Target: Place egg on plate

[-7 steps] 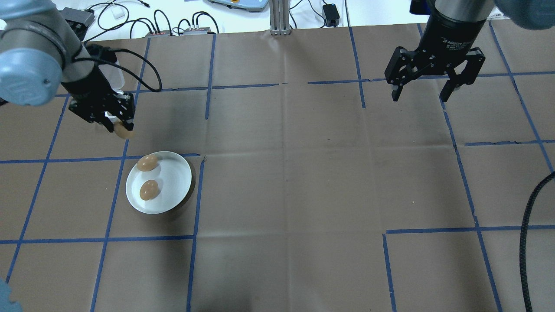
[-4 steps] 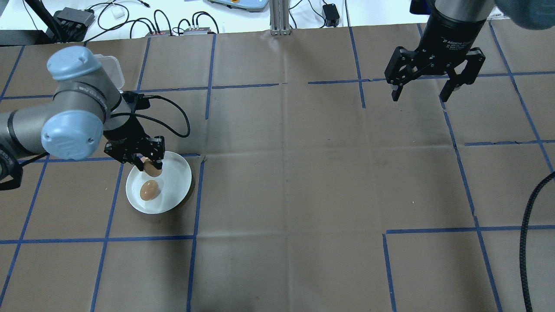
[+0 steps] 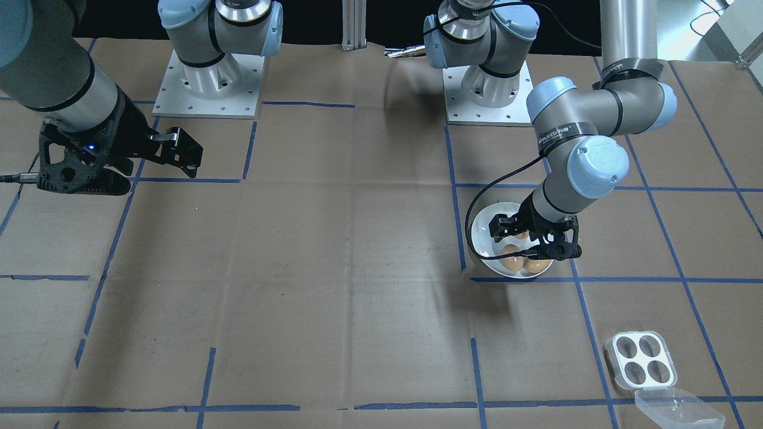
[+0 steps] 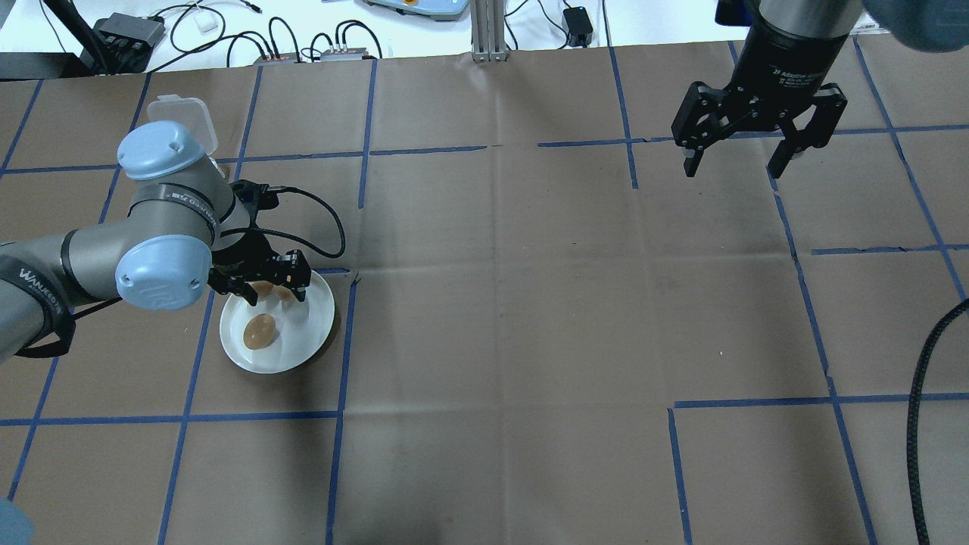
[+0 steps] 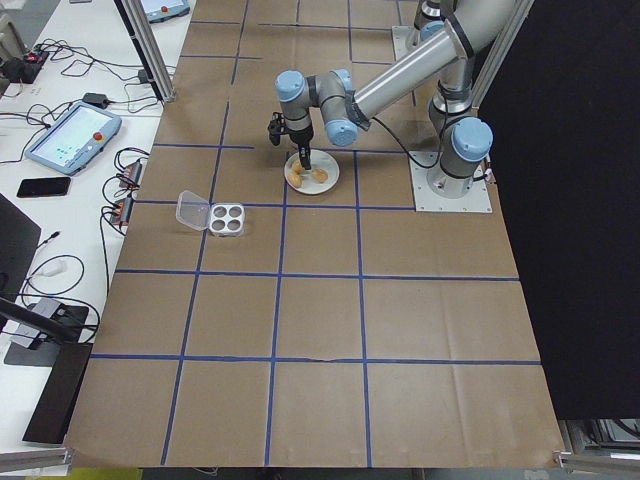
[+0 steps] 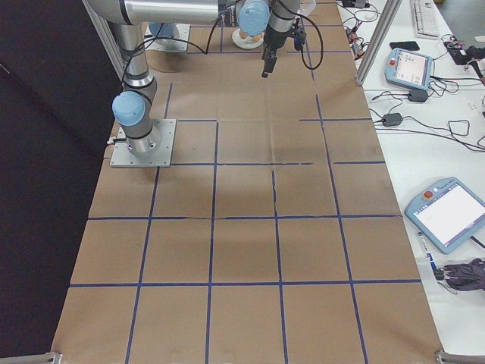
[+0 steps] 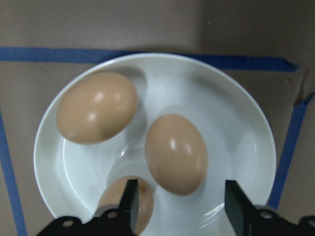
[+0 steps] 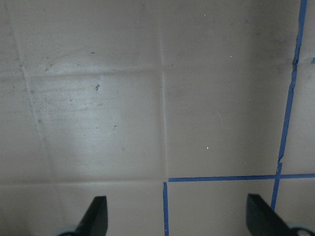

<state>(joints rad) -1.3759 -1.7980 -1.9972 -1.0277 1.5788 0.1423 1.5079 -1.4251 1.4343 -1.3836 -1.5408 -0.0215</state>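
The white plate (image 4: 312, 322) sits left of centre, and the left wrist view shows three brown eggs lying on its surface (image 7: 231, 132). One egg (image 7: 175, 153) rests in the middle, just ahead of my left gripper (image 7: 179, 201), which hovers open over the plate without touching it. A second egg (image 7: 97, 107) lies at the far left. A third egg (image 7: 142, 196) is half hidden behind one finger (image 7: 130, 199). From overhead, the left gripper (image 4: 261, 288) covers the plate's far rim, with one egg (image 4: 259, 331) in plain sight. My right gripper (image 4: 733, 165) hangs open and empty at the far right.
A white four-hole egg tray (image 3: 641, 360) with its open lid (image 3: 679, 408) stands beyond the plate, toward the operators' edge. Blue tape lines cross the brown paper. Cables and boxes (image 4: 318, 45) lie off the table's far edge. A black hose (image 4: 920, 409) runs at the right.
My left gripper carried an egg from the tray side to the plate, lowered and opened; that egg now lies on the plate with the other two. The right arm stayed still.
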